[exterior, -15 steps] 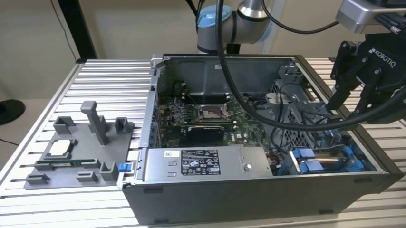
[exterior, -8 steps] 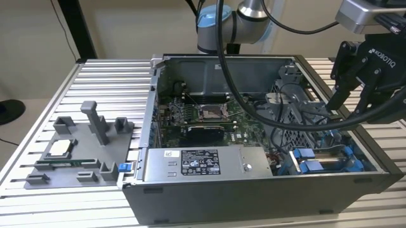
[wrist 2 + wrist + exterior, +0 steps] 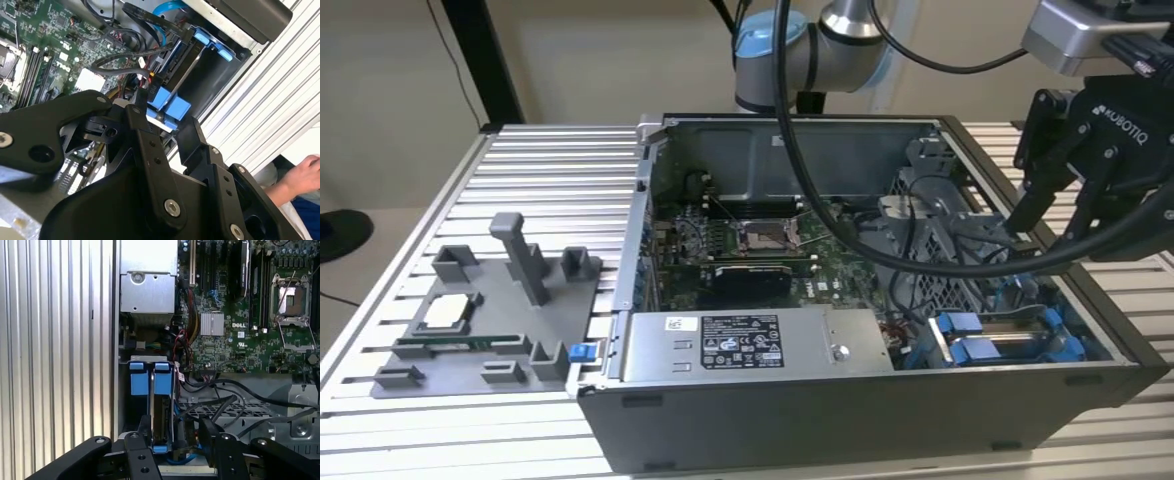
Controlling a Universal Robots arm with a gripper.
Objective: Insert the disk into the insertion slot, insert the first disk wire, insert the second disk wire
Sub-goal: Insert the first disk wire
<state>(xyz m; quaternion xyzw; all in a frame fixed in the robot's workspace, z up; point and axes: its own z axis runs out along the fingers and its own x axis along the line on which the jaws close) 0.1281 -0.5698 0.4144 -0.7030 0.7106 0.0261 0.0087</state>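
Gripper (image 3: 1047, 235) hangs over the open computer case (image 3: 854, 420) on the exterior view's right, jaws wide apart, nothing held. Disk (image 3: 150, 380) stands on edge inside the insertion slot (image 3: 131, 412), at the case's near corner on that side, below the jaws. Black cables (image 3: 235, 390) lie just beside it; whether any is plugged in cannot be told. Power-supply box (image 3: 747, 345) adjoins the slot.

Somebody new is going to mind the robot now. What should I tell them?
Gripper: open, holding nothing, hovering over the disk.
Disk: on edge in the insertion slot, blue tabs toward the gripper; looks seated, so that step seems done.
Cables: black ones lie beside the slot; whether any is plugged into the disk cannot be told.
Left: probably both disk wires.
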